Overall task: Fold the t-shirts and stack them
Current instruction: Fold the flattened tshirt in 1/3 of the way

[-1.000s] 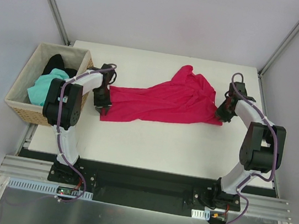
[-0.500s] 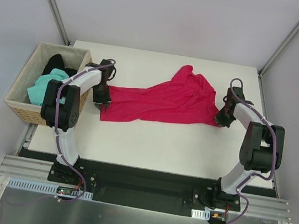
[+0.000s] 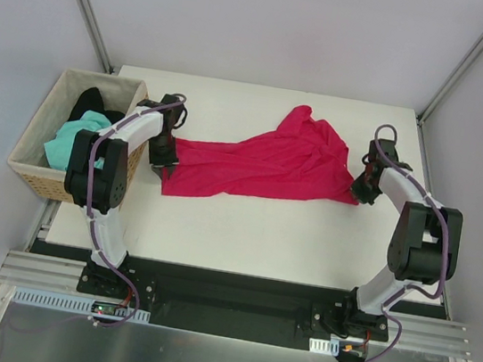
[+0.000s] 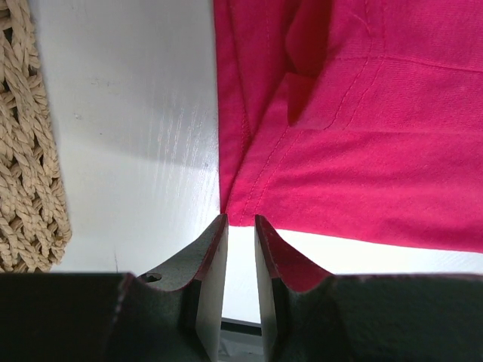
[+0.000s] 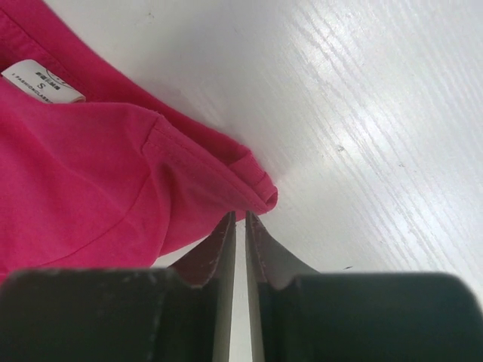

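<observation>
Right at the left gripper's (image 4: 240, 220) tips sits the crimson t-shirt's (image 3: 262, 166) hem corner. Jaws are a sliver apart with bare table (image 3: 244, 226) between them, nothing held. At the right gripper's (image 5: 241, 217) tips the sleeve fold touches, jaws almost together, a pinch I can't confirm. The shirt stretches between both grippers, rumpled toward the right one.

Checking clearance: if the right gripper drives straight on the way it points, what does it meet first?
The red shirt: a folded edge of it lies at the tips of the right gripper. Past that, only table. Whether they touch is unclear.
</observation>
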